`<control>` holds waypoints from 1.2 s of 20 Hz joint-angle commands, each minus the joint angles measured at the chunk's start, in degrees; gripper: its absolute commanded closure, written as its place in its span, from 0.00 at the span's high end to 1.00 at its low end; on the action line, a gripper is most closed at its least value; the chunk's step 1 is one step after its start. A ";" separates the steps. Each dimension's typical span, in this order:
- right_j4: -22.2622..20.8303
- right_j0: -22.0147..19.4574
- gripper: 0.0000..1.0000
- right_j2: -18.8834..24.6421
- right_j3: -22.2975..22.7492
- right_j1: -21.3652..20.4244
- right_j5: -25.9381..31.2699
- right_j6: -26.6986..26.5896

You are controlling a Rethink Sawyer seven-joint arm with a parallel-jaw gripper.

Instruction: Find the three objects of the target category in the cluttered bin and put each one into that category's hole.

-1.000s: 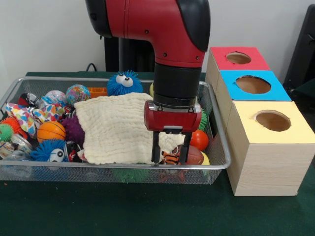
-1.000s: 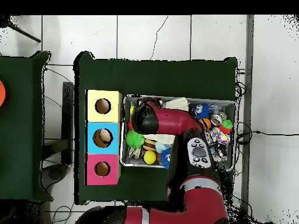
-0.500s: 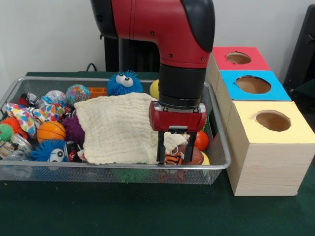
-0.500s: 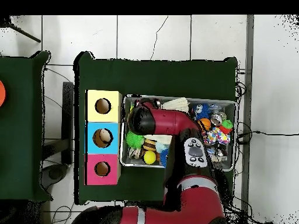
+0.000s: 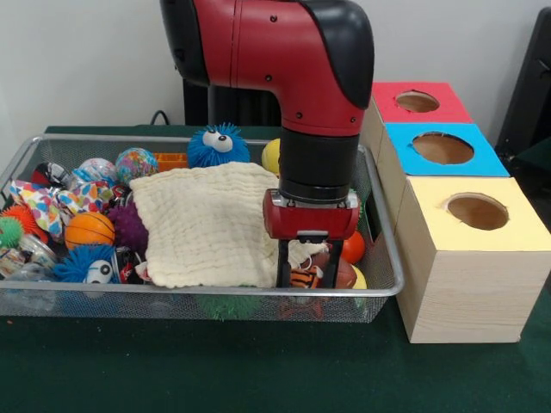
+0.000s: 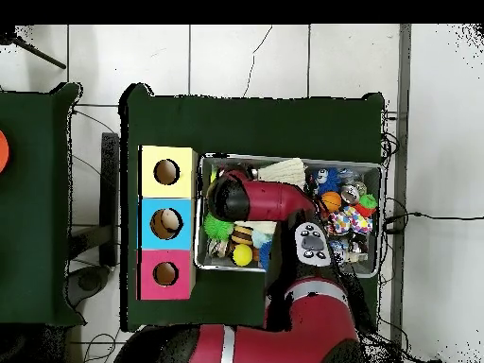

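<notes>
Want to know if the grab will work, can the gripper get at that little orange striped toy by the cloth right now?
Probably yes. The gripper is down in the bin with its jaws open either side of the striped toy, and the cloth covers little of it.

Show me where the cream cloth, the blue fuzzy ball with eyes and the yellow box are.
cream cloth (image 5: 205, 225), front view, its middle.
blue fuzzy ball (image 5: 218, 145), front view, its eyes.
yellow box (image 5: 516, 231), front view, its top face.
</notes>
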 commanded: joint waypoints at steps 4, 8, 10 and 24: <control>0.78 3.15 1.00 -2.98 3.89 3.64 -2.30 12.08; 1.52 3.76 1.00 -3.31 4.35 3.94 -2.51 12.36; 1.66 4.11 1.00 -3.67 4.31 3.95 -2.43 12.25; 1.77 4.12 0.00 -3.87 3.45 3.72 -0.53 10.63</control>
